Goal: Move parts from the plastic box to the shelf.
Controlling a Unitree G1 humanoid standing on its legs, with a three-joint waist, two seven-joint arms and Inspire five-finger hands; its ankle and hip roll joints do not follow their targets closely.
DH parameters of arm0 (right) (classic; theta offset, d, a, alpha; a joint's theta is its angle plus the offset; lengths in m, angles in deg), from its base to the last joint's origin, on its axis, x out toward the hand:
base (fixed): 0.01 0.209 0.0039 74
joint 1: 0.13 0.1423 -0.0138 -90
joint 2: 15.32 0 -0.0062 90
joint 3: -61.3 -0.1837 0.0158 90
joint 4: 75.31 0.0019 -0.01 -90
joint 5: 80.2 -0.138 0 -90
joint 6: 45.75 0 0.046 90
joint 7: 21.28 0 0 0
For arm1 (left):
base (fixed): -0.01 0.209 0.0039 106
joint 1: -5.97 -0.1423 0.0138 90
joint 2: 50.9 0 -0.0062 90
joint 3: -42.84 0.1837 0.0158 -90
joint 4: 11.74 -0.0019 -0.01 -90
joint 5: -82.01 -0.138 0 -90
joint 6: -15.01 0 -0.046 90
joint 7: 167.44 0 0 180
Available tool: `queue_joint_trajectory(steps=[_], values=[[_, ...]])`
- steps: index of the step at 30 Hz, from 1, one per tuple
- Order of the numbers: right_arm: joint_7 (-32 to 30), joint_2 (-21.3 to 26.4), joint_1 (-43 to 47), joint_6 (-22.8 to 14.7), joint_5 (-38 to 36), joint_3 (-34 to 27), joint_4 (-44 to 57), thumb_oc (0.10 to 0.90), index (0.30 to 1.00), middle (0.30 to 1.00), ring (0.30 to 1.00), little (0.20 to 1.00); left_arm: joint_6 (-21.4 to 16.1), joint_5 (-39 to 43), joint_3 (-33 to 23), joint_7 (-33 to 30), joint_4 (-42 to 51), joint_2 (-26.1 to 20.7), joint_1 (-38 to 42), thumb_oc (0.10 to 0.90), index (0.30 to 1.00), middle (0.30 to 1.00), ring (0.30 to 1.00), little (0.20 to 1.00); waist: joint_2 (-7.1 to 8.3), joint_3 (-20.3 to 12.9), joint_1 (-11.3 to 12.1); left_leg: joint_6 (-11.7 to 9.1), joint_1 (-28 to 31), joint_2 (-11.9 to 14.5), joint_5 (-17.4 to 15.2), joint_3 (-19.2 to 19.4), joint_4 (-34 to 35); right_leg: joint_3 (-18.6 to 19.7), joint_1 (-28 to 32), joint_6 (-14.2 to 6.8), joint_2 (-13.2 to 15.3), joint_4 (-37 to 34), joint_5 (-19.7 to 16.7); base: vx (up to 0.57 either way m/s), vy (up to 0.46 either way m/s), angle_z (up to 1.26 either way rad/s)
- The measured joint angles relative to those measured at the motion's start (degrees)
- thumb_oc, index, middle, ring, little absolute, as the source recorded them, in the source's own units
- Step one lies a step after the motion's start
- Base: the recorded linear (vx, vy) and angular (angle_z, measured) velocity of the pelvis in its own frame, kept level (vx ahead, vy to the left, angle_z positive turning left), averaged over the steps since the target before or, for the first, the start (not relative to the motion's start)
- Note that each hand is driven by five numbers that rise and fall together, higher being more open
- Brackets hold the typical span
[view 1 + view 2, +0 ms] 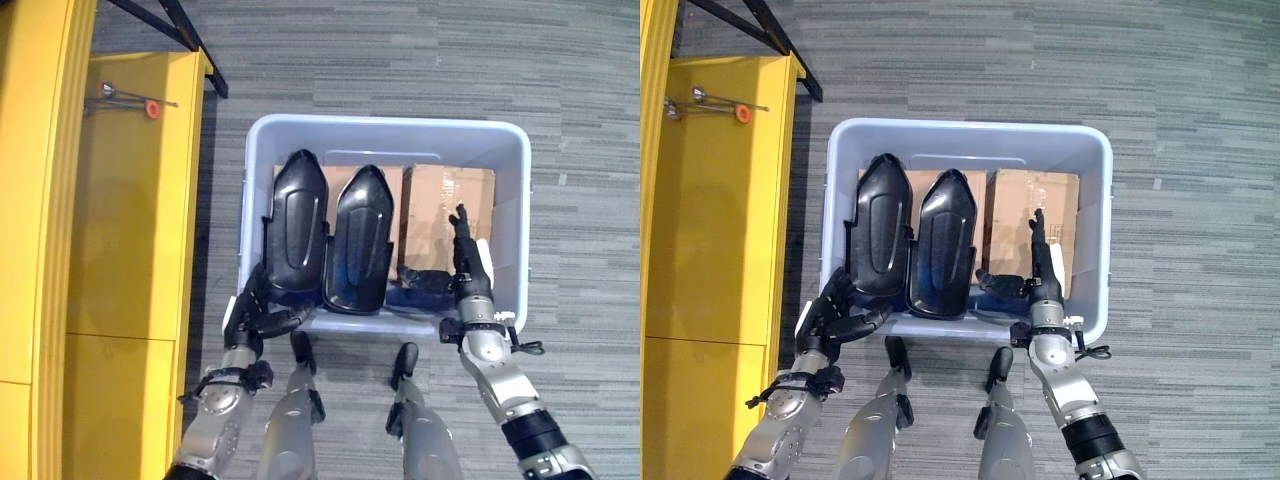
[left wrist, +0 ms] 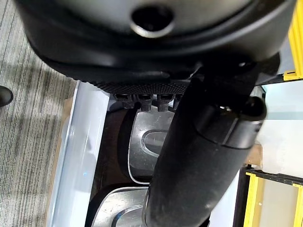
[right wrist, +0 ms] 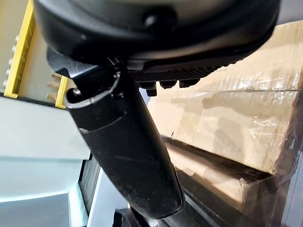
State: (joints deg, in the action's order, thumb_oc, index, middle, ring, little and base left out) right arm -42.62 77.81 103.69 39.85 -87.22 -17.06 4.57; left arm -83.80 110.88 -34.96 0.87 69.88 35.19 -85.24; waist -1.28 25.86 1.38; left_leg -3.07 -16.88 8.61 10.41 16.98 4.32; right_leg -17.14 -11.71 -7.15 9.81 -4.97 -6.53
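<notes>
Two black moulded parts, the left part (image 1: 297,222) and the right part (image 1: 360,238), lie side by side in the left half of the plastic box (image 1: 385,132), long axes running near to far, their near ends against the box's near wall. Neither is lifted; both rest on brown cardboard (image 1: 447,205) that lines the box floor, partly wrapped in clear film on the right. The box stands on grey carpet (image 1: 420,60), with the yellow shelf (image 1: 130,200) just to its left, so a part need travel only sideways to reach it.

The left hand (image 1: 262,315) sits at the box's near left corner, fingers spread open beside the near end of the left part, evidently to grip it where the edge is reachable over the wall. The right hand (image 1: 468,268) reaches into the right half of the box with fingers straight and extended, holding nothing, above the cardboard, its dark thumb out to the side. On the shelf's far end lies a metal rod with a red cap (image 1: 135,100).
</notes>
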Motion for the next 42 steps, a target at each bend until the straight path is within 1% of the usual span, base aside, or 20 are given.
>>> queue_joint_trajectory(steps=[3, 6, 8, 11, 14, 21, 27, 29, 31, 34, 39, 42], values=[[-0.50, -1.55, 0.87, -0.08, -1.02, 0.29, -1.69, 0.900, 1.000, 1.000, 1.000, 1.000, 0.01, 0.00, 0.17, -0.73, 0.00, 0.03, 0.39, 0.900, 1.000, 1.000, 1.000, 1.000, -0.01, 0.03, -0.12, 0.10, -0.09, 0.00, -0.07, 0.05, 0.00, 0.05, -0.14, -0.04, 0.01, 0.00, 0.05, 0.00, 0.000, 0.00], [-0.81, -2.50, 2.78, -0.05, -2.42, 1.51, -5.90, 0.900, 1.000, 1.000, 1.000, 1.000, 0.00, 0.00, 1.15, -1.56, -0.01, 0.00, 0.90, 0.900, 1.000, 1.000, 1.000, 1.000, -0.04, 0.04, -0.04, 0.11, -0.32, -0.07, -0.07, 0.07, 0.00, 0.11, -0.43, -0.06, 0.07, 0.00, 0.07, 0.00, 0.000, 0.00], [-1.02, -3.52, 4.42, 0.07, -3.24, 2.71, -8.29, 0.900, 1.000, 1.000, 1.000, 1.000, -0.01, -0.01, 1.77, -1.54, -0.03, 0.04, 1.76, 0.900, 1.000, 1.000, 1.000, 1.000, -0.07, 0.20, 0.27, 0.31, -1.70, -0.12, 0.08, 0.09, -0.01, 0.28, -1.82, -0.08, 0.14, 0.00, -0.15, 0.00, 0.000, 0.00], [-1.15, -3.46, 4.80, 0.07, -3.22, 3.63, -8.28, 0.900, 1.000, 1.000, 1.000, 1.000, -0.45, -0.01, 1.81, -1.60, 0.10, 0.03, 2.24, 0.900, 1.000, 1.000, 1.000, 1.000, -0.26, 0.99, 0.37, 0.40, -1.79, -0.42, 0.13, 0.03, -0.01, 0.17, -1.84, -0.11, 0.37, 0.00, -0.18, 0.01, 0.009, 0.02], [-1.10, -3.40, 5.44, 0.08, -3.21, 4.32, -8.28, 0.900, 1.000, 1.000, 1.000, 1.000, -0.47, 0.00, 2.25, -1.73, 0.23, 0.04, 2.75, 0.900, 1.000, 1.000, 1.000, 1.000, -0.77, 1.45, 0.34, 0.51, -1.91, -0.76, 0.11, 0.00, -0.01, 0.11, -1.91, -0.24, 0.71, 0.00, -0.25, 0.00, 0.000, 0.00], [-1.11, -3.51, 6.36, 0.06, -3.17, 5.14, -8.28, 0.900, 1.000, 1.000, 1.000, 1.000, -1.38, -0.01, 2.24, -2.81, 1.05, 0.04, 2.90, 0.900, 1.000, 1.000, 1.000, 1.000, -0.75, 1.51, 0.37, 0.58, -3.02, -0.82, 0.09, -0.10, -0.01, 0.03, -2.99, -0.37, 0.75, 0.00, -0.27, 0.00, 0.000, 0.00], [-1.21, -3.40, 6.35, -0.05, -3.00, 5.69, -8.27, 0.900, 1.000, 1.000, 1.000, 1.000, -1.45, -0.02, 2.23, -3.20, 1.15, 0.05, 3.01, 0.900, 1.000, 1.000, 1.000, 1.000, -0.68, 1.57, 0.29, 0.59, -3.11, -0.81, 0.09, -0.10, -0.01, 0.02, -3.07, -0.37, 0.73, 0.01, -0.27, 0.00, 0.000, 0.00], [-1.59, -3.43, 6.40, -0.04, -2.09, 5.85, -8.31, 0.900, 1.000, 1.000, 1.000, 1.000, -1.66, -0.02, 2.29, -3.73, 1.29, 0.07, 3.05, 0.900, 1.000, 1.000, 1.000, 1.000, -0.68, 1.58, 0.31, 0.61, -3.40, -0.81, 0.11, -0.16, -0.01, -0.05, -3.28, -0.37, 0.72, 0.00, -0.27, 0.01, 0.002, 0.02], [-2.75, -3.54, 7.32, -0.26, 0.20, 6.36, -9.85, 0.900, 1.000, 1.000, 1.000, 1.000, -2.08, -0.02, 2.29, -4.06, 1.79, 0.10, 3.25, 0.900, 1.000, 1.000, 1.000, 1.000, -0.68, 1.58, 0.35, 0.81, -4.10, -0.83, 0.28, -0.34, -0.01, -0.22, -3.81, -0.36, 0.72, 0.00, -0.43, 0.02, 0.001, 0.04], [-4.82, -4.69, 9.26, -0.44, 1.52, 6.77, -12.89, 0.900, 1.000, 1.000, 1.000, 1.000, -2.11, -0.01, 2.28, -4.29, 1.70, 0.11, 3.95, 0.900, 1.000, 1.000, 1.000, 1.000, -0.69, 1.59, 0.40, 1.00, -4.30, -0.85, 0.48, -0.60, -0.01, -0.41, -3.87, -0.36, 0.73, -0.02, -0.50, 0.02, 0.007, 0.04], [-6.62, -5.20, 9.80, -0.28, 4.79, 6.81, -12.87, 0.900, 1.000, 1.000, 1.000, 1.000, -3.04, -0.04, 2.27, -4.50, 2.18, 0.11, 4.64, 0.900, 1.000, 1.000, 1.000, 1.000, -0.81, 1.65, 0.48, 1.20, -5.95, -0.93, 1.03, -0.72, -0.01, -0.38, -5.46, -0.31, 0.81, -0.02, -1.02, 0.00, 0.002, 0.01], [-6.88, -5.26, 10.43, -0.05, 4.82, 6.88, -13.46, 0.900, 1.000, 1.000, 1.000, 1.000, -3.43, -0.03, 2.39, -5.41, 2.18, 0.14, 5.14, 0.900, 1.000, 1.000, 1.000, 1.000, -0.84, 1.67, 0.49, 1.25, -6.35, -0.95, 1.20, -0.71, -0.01, -0.31, -5.90, -0.31, 0.85, -0.02, -1.30, 0.00, 0.000, 0.00]])
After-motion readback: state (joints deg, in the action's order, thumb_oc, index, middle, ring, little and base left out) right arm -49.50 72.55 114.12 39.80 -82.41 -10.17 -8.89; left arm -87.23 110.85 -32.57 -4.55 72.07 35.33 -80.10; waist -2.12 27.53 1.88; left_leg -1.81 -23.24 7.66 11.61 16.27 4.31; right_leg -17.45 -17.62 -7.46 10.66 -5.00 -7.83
